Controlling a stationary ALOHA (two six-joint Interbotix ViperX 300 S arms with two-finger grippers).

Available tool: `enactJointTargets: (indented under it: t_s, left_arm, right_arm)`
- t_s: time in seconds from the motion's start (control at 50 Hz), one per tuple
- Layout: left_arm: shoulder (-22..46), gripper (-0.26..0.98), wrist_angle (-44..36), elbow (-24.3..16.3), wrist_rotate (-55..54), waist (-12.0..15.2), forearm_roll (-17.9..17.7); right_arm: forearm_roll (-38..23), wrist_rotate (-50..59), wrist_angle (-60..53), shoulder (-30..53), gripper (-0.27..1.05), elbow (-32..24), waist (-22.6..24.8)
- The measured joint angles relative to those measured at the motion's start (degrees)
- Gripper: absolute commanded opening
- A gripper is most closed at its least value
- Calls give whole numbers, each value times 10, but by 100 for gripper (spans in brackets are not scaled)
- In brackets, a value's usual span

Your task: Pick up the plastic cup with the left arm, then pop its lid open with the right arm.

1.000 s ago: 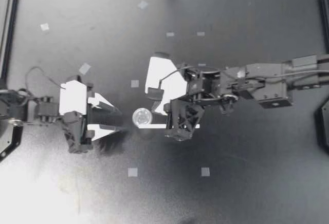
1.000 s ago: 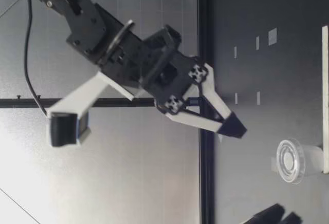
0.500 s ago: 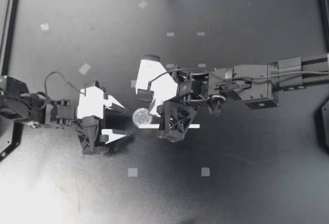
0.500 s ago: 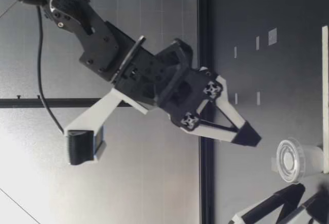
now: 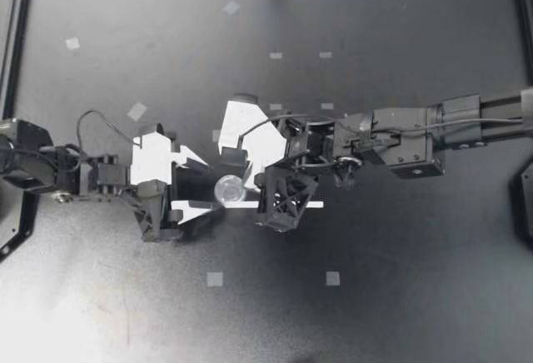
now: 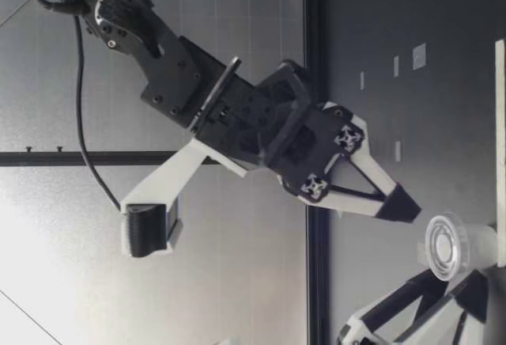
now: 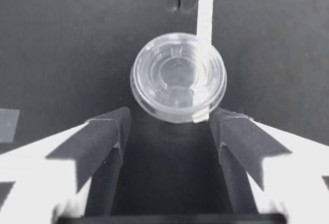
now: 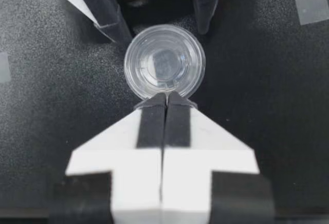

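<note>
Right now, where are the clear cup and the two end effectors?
Cup [image 5: 228,188]: top view, middle of its round top.
Left end effector [image 5: 208,185]: top view, gap between its open fingertips.
Right end effector [image 5: 242,201]: top view, its shut fingertips at the cup's edge.

The low view cuts off my left gripper [image 5: 200,185] behind its fingers. The left wrist view shows only the tips of my right gripper [image 5: 239,199]; whether they touch the cup [image 5: 226,187] is unclear.

No legible text, number or sign is found. Faint raised marks, perhaps lettering, are seen on the cup lid [image 7: 177,75]; they cannot be read.
</note>
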Motion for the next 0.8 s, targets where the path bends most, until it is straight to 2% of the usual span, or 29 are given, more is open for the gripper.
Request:
enactJointTargets:
  t_s: [0.34,0.8]
  left_arm:
    - [38,61,-2,-22,1,1,1]
    - [47,61,-6,-25,2,1,2]
  right_arm:
    - [1,1,-3,13,-13,-5,0]
    - [1,0,-6,28,-13,-13,0]
